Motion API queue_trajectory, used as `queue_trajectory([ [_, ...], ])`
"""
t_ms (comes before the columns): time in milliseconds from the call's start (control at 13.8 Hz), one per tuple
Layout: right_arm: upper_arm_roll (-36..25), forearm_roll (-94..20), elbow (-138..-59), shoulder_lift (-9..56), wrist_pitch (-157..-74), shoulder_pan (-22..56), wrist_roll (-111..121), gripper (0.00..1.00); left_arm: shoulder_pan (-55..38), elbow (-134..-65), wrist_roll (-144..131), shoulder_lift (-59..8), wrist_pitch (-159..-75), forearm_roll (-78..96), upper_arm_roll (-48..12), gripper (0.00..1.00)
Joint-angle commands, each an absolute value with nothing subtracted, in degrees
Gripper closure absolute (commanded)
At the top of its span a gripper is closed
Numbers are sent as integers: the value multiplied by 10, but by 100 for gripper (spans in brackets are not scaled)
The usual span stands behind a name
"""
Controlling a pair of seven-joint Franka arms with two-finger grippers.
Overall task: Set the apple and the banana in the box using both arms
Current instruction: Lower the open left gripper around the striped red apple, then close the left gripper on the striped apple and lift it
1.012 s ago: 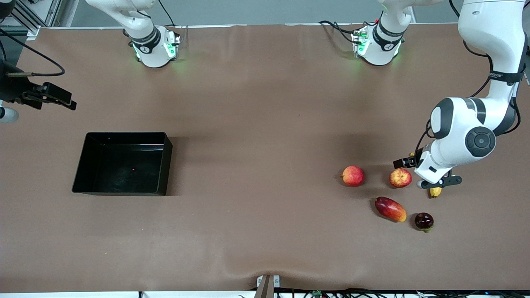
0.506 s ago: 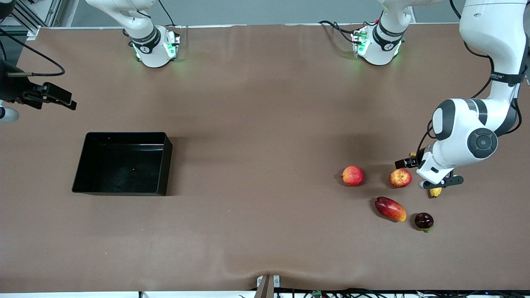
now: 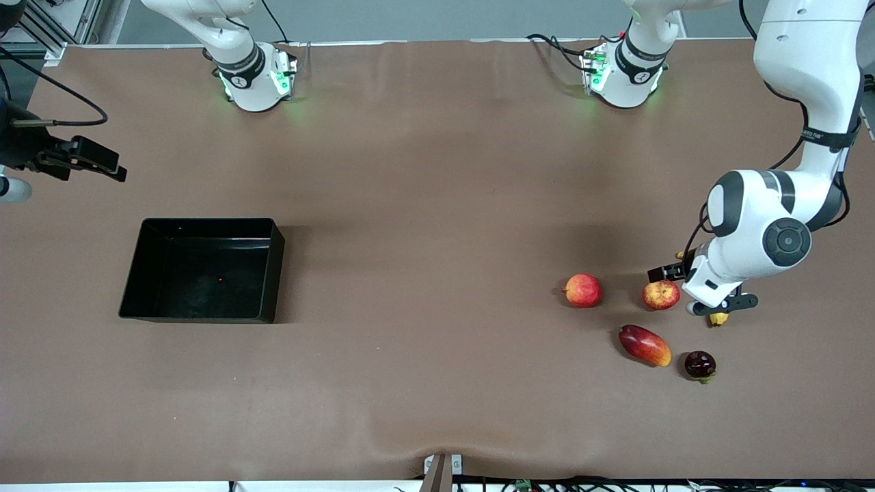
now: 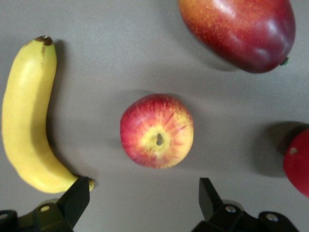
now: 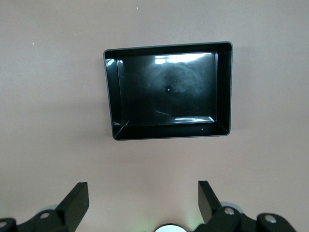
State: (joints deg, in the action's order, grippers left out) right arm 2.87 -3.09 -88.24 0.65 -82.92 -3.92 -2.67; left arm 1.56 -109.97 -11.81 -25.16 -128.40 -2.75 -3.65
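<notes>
I see the apple on the table at the left arm's end, with the banana just beside it, mostly hidden under the left gripper in the front view. Against a second ago, the left arm's forearm and wrist have shifted slightly toward the apple; no fruit has moved, and the right arm is unchanged.

In the left wrist view the apple sits between the spread fingers of the left gripper, stem dimple up, untouched. The banana lies alongside it, apart. The left tool is released and holds nothing.

Count: one streaked apple, one smoother red apple, one banana, one mango, one dark round fruit. That makes five fruits, all loose on the table.

One container: the box, well apart at the right arm's end. I see no fruit in it.

The right gripper waits up in the air, the box in its wrist view, fingers spread wide and empty.
</notes>
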Motion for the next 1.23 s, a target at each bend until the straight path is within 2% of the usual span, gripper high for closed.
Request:
queue_trajectory([
  [0, 26, -26, -891, -3, -831, -33, -29, 0, 17, -1094, -128, -259, -1304, -35, -40, 0],
  [867, 25, -26, -891, -2, -832, -37, -25, 0, 17, -1090, -128, -328, -1397, -29, -41, 1],
  [1084, 25, -26, -891, -2, -832, -37, -25, 0, 14, -1090, -127, -326, -1397, -29, -41, 87],
  [1157, 25, -26, -891, -2, -833, -37, -25, 0, 13, -1090, -127, -323, -1395, -29, -41, 100],
])
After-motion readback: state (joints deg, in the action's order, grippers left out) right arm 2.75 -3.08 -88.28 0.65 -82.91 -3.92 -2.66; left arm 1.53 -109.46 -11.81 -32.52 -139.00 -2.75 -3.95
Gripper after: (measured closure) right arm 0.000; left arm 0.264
